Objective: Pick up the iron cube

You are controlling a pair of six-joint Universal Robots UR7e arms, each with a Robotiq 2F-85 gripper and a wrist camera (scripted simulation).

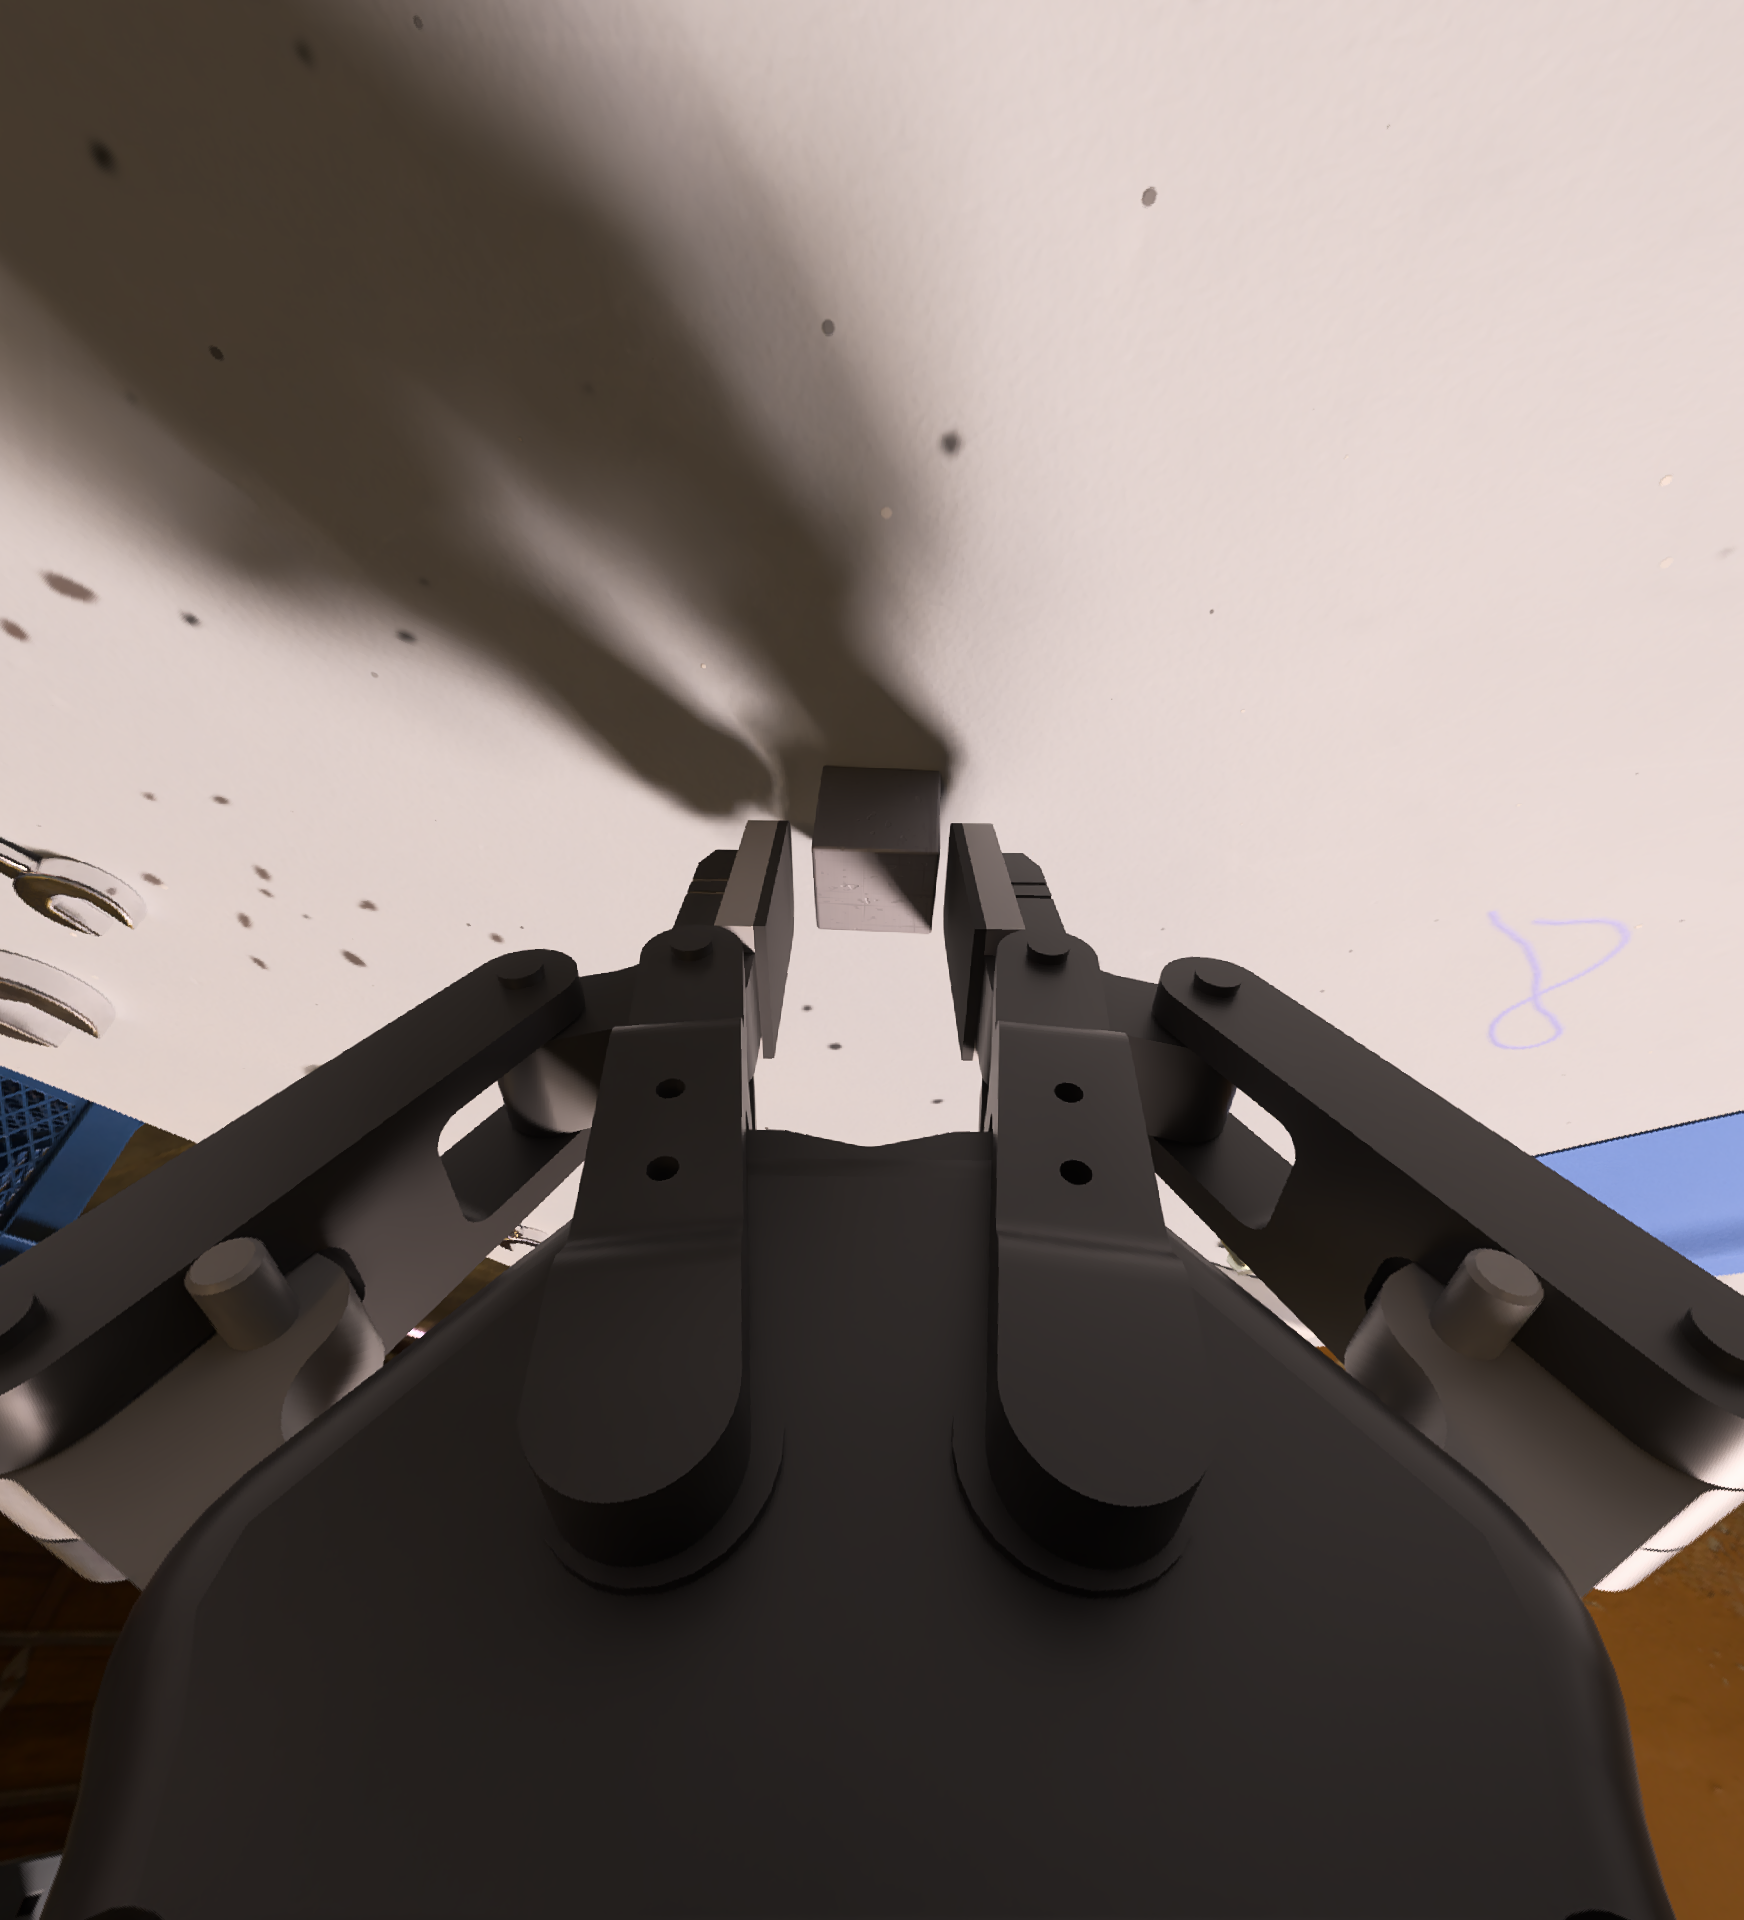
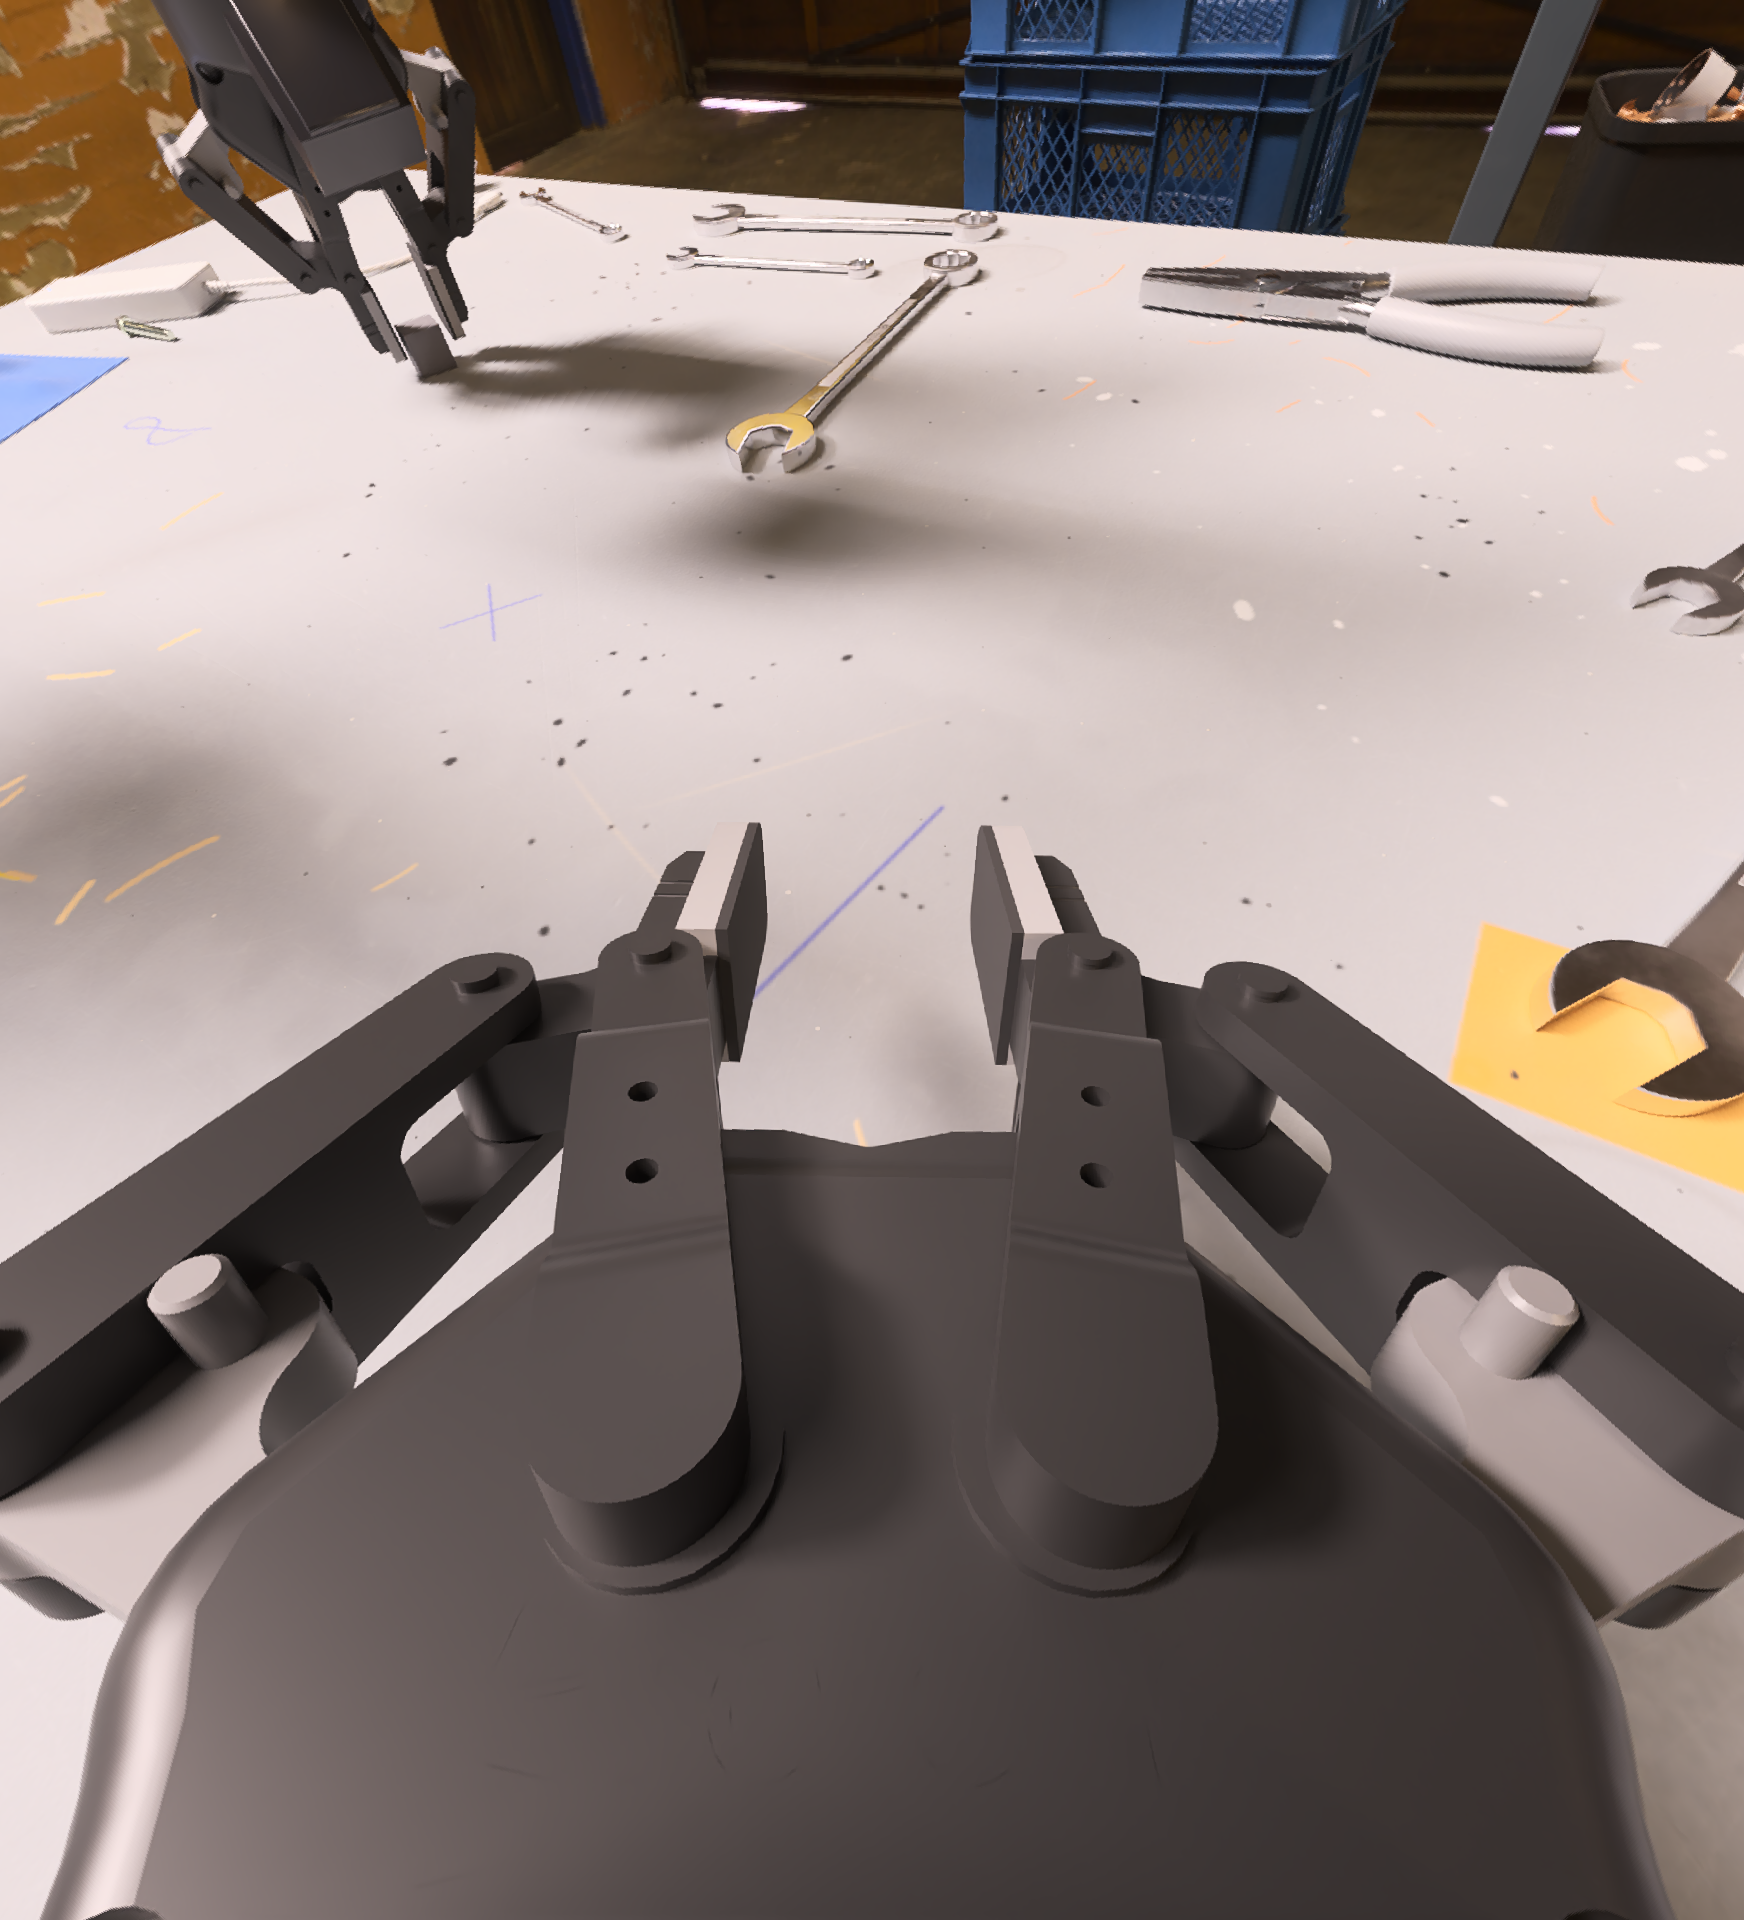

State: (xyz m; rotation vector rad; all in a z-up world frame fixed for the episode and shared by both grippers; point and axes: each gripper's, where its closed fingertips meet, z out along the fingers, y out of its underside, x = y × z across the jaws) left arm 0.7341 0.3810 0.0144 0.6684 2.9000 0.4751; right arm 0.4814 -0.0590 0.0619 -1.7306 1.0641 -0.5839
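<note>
While unclamped, left tool (image 1: pixel 866 831) astride iron cube (image 1: pixel 873 862)

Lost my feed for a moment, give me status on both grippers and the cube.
Left gripper open, straddling iron cube, no clear contact. Cube on table. Right gripper open, empty. Nothing blocking.

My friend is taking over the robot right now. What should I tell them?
Left gripper: open, fingers on either side of the iron cube, small gaps on both sides, not gripping yet.
Right gripper: open, empty, hanging over bare table, far from the cube.
Cube: seems to sit on the table, near the blue patch.
Done: left gripper lined up around the cube.
Left: close the fingers on it, then lift.
</note>
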